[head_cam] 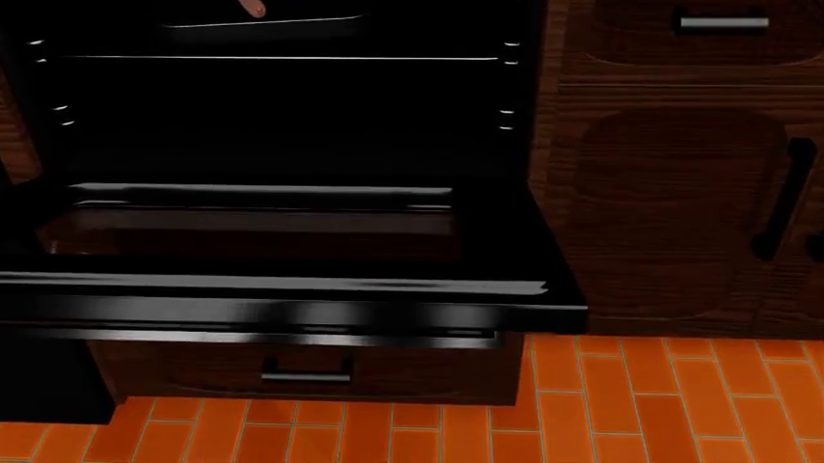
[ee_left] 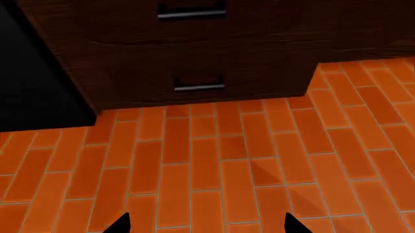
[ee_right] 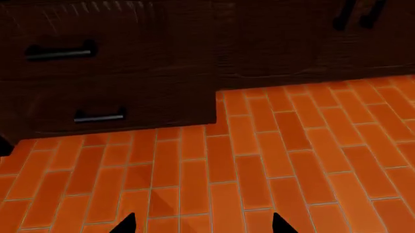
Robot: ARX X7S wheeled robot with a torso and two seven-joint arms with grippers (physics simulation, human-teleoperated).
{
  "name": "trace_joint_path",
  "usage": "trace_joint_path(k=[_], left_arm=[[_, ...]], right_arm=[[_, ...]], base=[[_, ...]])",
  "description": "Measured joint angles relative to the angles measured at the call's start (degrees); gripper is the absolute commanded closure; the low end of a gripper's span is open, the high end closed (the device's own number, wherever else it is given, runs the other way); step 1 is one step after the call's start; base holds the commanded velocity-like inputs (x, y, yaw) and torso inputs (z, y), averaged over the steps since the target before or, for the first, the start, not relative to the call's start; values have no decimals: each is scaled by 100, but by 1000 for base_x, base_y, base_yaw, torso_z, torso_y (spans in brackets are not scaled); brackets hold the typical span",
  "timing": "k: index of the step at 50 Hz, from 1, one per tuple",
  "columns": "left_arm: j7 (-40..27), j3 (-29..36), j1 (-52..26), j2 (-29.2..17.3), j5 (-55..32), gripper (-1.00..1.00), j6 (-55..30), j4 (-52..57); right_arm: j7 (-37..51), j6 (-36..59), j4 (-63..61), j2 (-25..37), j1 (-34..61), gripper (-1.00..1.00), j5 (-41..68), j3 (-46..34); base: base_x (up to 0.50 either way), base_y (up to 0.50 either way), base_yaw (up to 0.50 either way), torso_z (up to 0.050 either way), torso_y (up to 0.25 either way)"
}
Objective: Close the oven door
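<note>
— What does the head camera take in, starting with the biggest thing?

— The oven door (head_cam: 289, 246) dominates. It hangs open, folded down flat and level, its glossy black inner face up and its dark glass window showing through. Behind the oven door gapes the black oven cavity (head_cam: 277, 121), with thin rack rails on both side walls.

— And the handle?

— The long silvery bar handle (head_cam: 277, 338) runs along the oven door's outer edge, on its underside, nearest the camera.

— What surrounds it?

— Right of the oven door stands a brown wooden cabinet door (head_cam: 676, 212) with a black vertical handle (head_cam: 782, 198). Above that cabinet door sits a drawer front with a short metal handle (head_cam: 724, 21). Under the oven door is a brown wooden drawer (head_cam: 309, 371) with a short metal handle of its own. Orange brick floor (head_cam: 618, 405) stretches below the oven door.

— Anything blocking the oven door?

— Nothing lies on it, and neither arm shows in the head view.

— The grippers, then?

— The left gripper (ee_left: 206, 225) shows only two dark fingertips (ee_left: 121, 223) spread well apart over the floor, holding nothing, facing stacked wooden drawers. The right gripper (ee_right: 202, 224) looks the same: tips (ee_right: 126, 223) parted wide, empty, above the tiles near the same drawer stack.
</note>
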Motion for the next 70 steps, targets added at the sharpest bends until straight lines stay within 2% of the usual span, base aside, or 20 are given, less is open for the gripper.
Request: trace_joint_path(k=[8,20,51,70], left_arm=[[325,-77,-529,34,6,-100,-600,-830],[571,-233,-775,82,110,-100,-1017,-1303],[776,-709,-780,146,618,-100,-1252,-1509],[811,-814,-725,188,807,-100,-1306,-1514]], right_arm=[[-201,262,1208,-35,613,-100,-188,266],[-362,443,1897,-88,927,-100,-593,612],[-547,454,2183,-204,1015,-100,-1175,1060],[-606,562,2192,-191,968,-100,-1230,1274]], base=[[0,0,0,0,0],[0,40,0,0,0],[40,328,0,0,0],[160,42,0,0,0]])
